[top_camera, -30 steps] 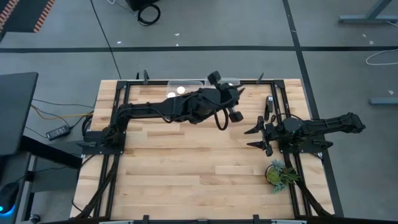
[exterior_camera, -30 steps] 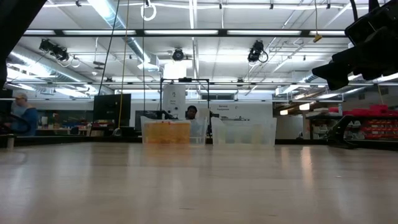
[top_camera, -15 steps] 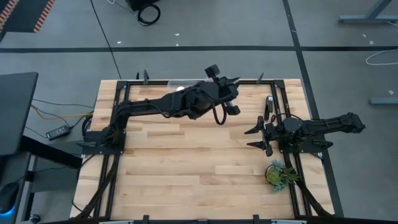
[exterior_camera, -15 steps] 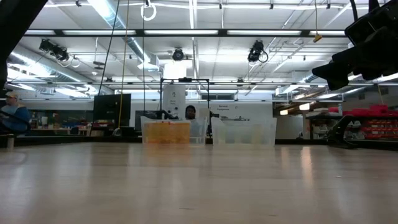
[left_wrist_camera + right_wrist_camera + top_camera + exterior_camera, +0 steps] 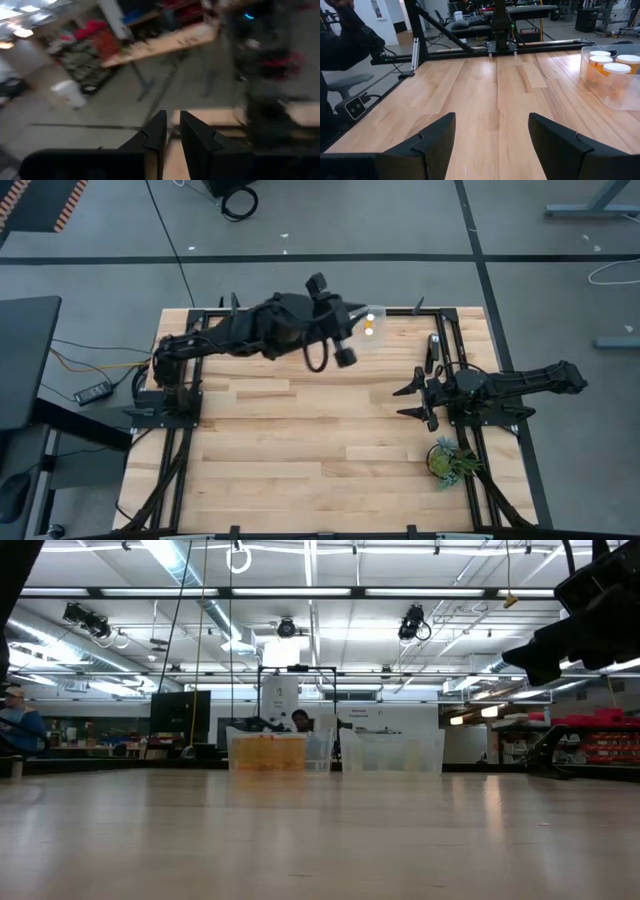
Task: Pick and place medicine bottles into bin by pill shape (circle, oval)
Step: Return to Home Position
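High view: the left arm (image 5: 240, 335), over the bins half a second ago, has drawn back toward its base, uncovering white caps in the right transparent bin (image 5: 381, 321). The right gripper (image 5: 408, 401) is parked at the right edge, fingers spread wide. Low view: medicine bottles (image 5: 266, 753) stand inside the left transparent bin (image 5: 318, 750) at the far edge, none visible outside, so sorting looks finished. Left wrist view: the left gripper (image 5: 171, 120) has its fingers nearly together on nothing.

You have bright ceiling strip lights (image 5: 310, 592) glaring in the low view; from above, the table (image 5: 300, 440) is evenly lit, shadows faint.
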You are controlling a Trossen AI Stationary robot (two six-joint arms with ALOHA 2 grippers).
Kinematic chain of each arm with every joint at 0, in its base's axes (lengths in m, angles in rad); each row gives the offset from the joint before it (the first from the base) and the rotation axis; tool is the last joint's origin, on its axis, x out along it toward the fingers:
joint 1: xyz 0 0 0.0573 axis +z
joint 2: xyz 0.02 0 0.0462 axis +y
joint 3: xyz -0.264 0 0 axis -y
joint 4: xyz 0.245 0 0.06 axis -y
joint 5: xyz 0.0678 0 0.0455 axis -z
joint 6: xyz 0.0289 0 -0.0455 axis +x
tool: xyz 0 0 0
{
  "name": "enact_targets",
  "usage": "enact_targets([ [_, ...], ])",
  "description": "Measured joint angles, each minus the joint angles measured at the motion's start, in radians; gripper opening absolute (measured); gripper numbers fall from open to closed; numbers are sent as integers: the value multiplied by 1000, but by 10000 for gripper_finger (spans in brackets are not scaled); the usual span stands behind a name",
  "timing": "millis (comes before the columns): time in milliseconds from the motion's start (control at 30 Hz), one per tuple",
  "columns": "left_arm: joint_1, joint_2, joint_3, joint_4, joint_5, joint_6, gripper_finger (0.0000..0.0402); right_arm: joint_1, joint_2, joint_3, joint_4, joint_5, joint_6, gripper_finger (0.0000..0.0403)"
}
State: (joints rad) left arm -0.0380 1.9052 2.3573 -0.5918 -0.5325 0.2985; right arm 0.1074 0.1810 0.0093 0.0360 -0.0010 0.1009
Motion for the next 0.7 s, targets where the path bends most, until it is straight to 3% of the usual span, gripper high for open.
enact_targets([
  [133,-31,-49,-36,-67,67,-38,67,0,3,0,-11,0,0,257],
  [300,-80,-152,-188,-47,90,-88,67,0,6,0,-11,0,0,257],
  [700,-210,-496,-786,291,95,-155,64,0,6,0,-13,0,0,257],
])
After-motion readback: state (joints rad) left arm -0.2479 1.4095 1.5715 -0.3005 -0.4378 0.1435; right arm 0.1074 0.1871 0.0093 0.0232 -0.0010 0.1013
